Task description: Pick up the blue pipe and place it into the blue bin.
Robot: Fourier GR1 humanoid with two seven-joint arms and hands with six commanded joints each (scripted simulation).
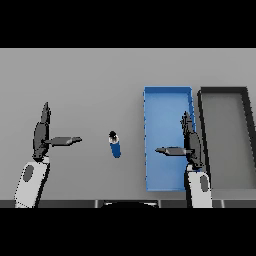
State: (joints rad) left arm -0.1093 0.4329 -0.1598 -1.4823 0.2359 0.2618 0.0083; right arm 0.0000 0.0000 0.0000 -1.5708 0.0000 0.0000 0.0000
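Note:
The blue pipe [115, 145] stands on end on the grey table, its dark ring-shaped end facing up, between my two hands and just left of the blue bin [165, 102]. My right hand [190, 142] is open, fingers straight and thumb out to the left, over the blue bin; it does not touch the pipe. My left hand [42, 134] is open, fingers straight and thumb pointing right, over the table well left of the pipe, with bare table between them.
A black bin [247, 145] with a grey floor stands right beside the blue bin, at the right of the table [75, 80]. The blue bin holds nothing.

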